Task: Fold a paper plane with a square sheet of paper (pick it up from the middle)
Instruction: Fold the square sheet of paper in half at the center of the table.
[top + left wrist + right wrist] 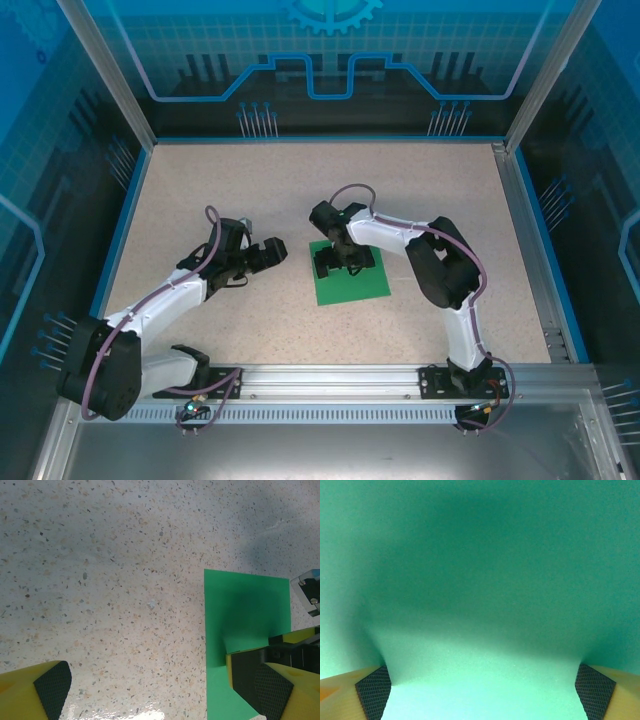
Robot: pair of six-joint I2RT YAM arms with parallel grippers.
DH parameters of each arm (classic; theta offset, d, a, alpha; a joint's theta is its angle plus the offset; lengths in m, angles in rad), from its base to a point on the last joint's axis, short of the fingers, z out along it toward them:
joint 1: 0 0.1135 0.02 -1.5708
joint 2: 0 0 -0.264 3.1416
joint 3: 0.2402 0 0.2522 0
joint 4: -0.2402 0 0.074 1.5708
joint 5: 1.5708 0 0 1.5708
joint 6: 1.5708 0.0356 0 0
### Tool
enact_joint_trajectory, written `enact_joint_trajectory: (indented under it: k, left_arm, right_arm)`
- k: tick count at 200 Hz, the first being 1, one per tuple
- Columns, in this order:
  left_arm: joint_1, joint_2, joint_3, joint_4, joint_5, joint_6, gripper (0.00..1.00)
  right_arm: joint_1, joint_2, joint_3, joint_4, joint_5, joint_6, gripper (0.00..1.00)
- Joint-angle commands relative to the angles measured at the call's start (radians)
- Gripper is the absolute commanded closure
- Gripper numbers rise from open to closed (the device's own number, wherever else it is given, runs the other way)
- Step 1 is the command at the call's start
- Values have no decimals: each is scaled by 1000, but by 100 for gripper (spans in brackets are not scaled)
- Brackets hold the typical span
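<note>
The square sheet of paper [352,282] is bright green and lies flat and unfolded on the speckled table. My right gripper [336,262] points down over the sheet's far-left part. Its jaws are open wide and its fingertips [372,698] are at the paper's surface. In the right wrist view the green sheet [480,580] spans the gap of the right gripper [484,697], and nothing is pinched. My left gripper [270,252] is open just left of the sheet. In its wrist view the left gripper [160,692] straddles the left edge of the sheet [245,605]. The paper plane is out of view.
The speckled table [250,190] is bounded by blue side rails and a metal frame [520,215]. A rail with both arm bases [330,380] runs along the near edge. Part of the right arm's gripper [309,591] shows at the sheet's far side.
</note>
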Motion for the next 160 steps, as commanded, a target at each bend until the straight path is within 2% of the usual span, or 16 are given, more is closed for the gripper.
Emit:
enact_joint_trajectory:
  k: [1, 81, 160]
  left_arm:
    - [-4, 3, 6, 8, 23, 19, 1]
    - [-5, -20, 3, 2, 22, 19, 2]
    - [-5, -16, -5, 9, 23, 20, 2]
  right_arm:
    - [-5, 86, -66, 4, -45, 29, 3]
    - [-23, -23, 58, -70, 5, -11, 1]
    - [-22, 88, -9, -47, -10, 11, 1]
